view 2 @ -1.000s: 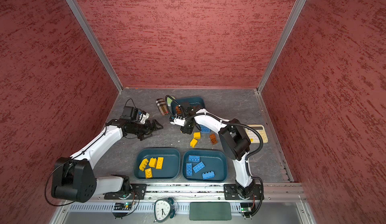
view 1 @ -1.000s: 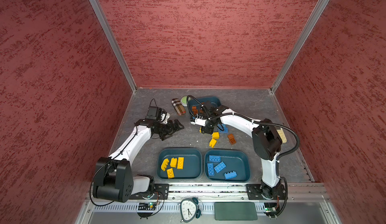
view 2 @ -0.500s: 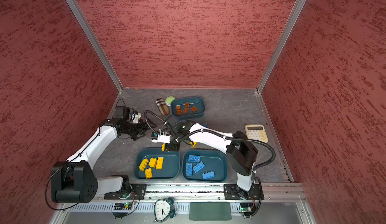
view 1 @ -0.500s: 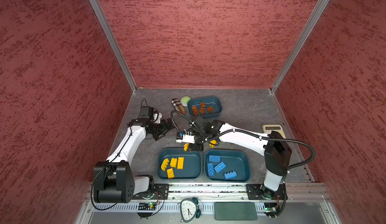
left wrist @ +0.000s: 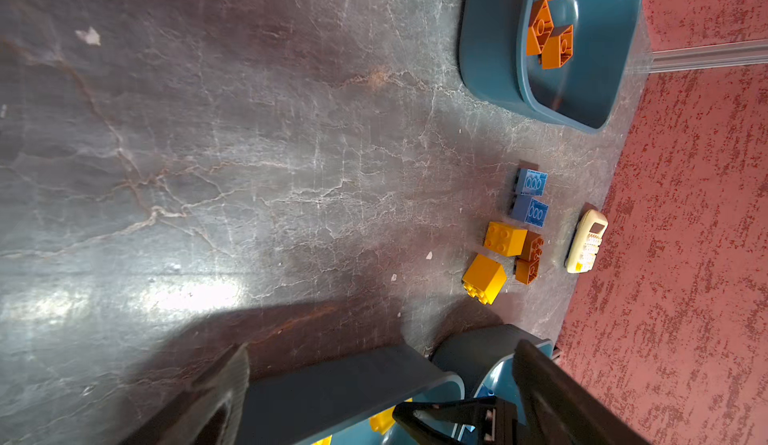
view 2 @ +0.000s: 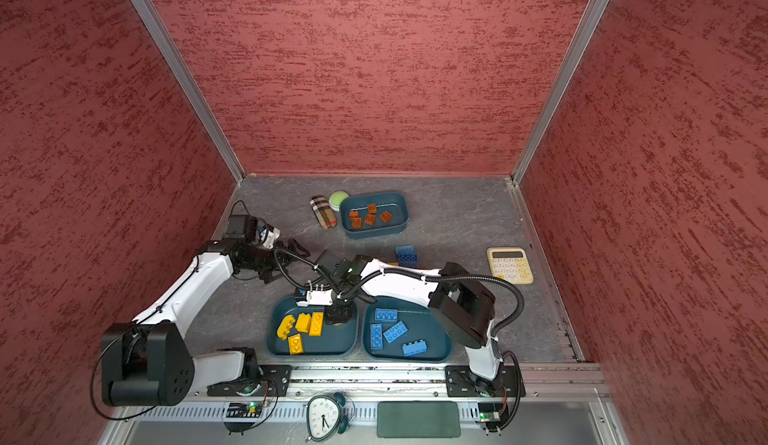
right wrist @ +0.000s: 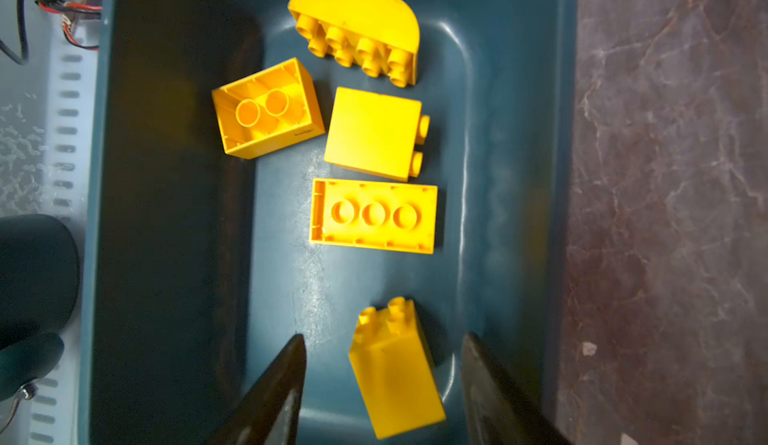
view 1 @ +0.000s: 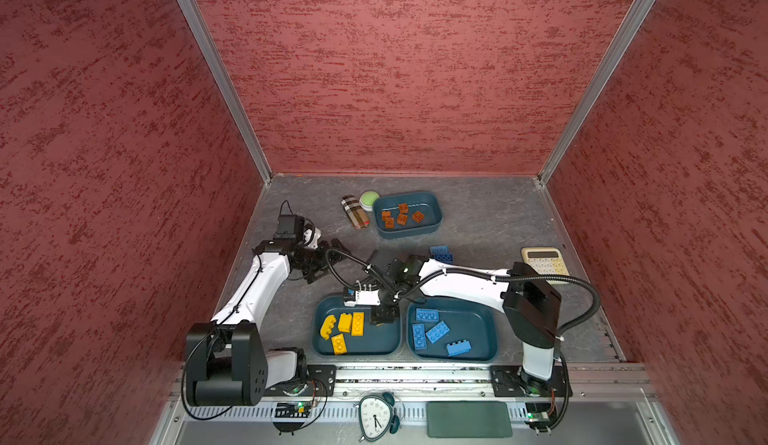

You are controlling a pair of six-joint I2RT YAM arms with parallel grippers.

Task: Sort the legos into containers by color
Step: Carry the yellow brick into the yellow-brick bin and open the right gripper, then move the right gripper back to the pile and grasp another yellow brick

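Three teal tubs: yellow tub point(view 1: 378, 339) and blue tub point(view 1: 473, 322) side by side at the front, brown tub point(view 1: 428, 206) at the back. Right gripper point(right wrist: 383, 338) hangs over the yellow tub, jaws apart, with a gap on each side of the yellow brick point(right wrist: 395, 376), which looks to be lying on the tub floor near four others. Left gripper point(left wrist: 380, 347) hovers above bare table, jaws wide apart and empty. Loose on the table: blue pair point(left wrist: 530, 198), yellow pair point(left wrist: 503, 238), brown pair point(left wrist: 527, 271), bunched close together. Bricks are likely light, rigid, glossy and not fragile. Pinch across flat parallel sides, not the studs. The tight cluster risks nudging neighbours.
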